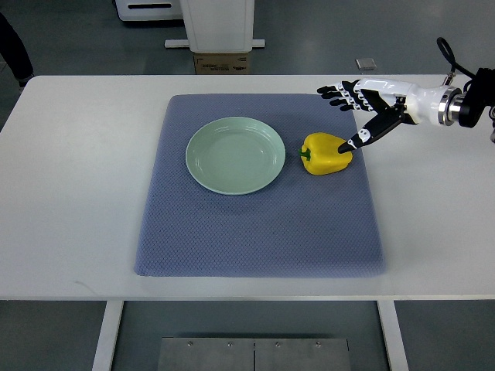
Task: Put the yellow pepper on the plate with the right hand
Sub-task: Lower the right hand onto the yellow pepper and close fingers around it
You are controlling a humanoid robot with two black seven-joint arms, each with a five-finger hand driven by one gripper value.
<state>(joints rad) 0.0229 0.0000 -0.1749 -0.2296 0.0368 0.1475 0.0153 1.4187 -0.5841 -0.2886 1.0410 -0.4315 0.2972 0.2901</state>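
Yellow bell pepper, glossy, green stem (326,154) lies on its side on the blue-grey woven mat (255,232), just right of the round pale green plate (235,154), close to its rim but apart from it. Stem points toward the plate.

Right hand, white shell with black fingers (363,104), sits just right of and behind the pepper, arm coming in from the right edge. Fingers spread, holding nothing. Thumb tip (353,143) is at the pepper's right shoulder, looks like touching or nearly so, can't tell which.

Step in hand, my read: closing in for the grasp. To do it well, bring the four fingers over the far side so thumb and fingers oppose across the body, not the stem. Skin is slick and rounded, so wrap around the widest part, else it squirts out toward the plate. Then lift clear of the rim before moving over it.

Left arm not visible.
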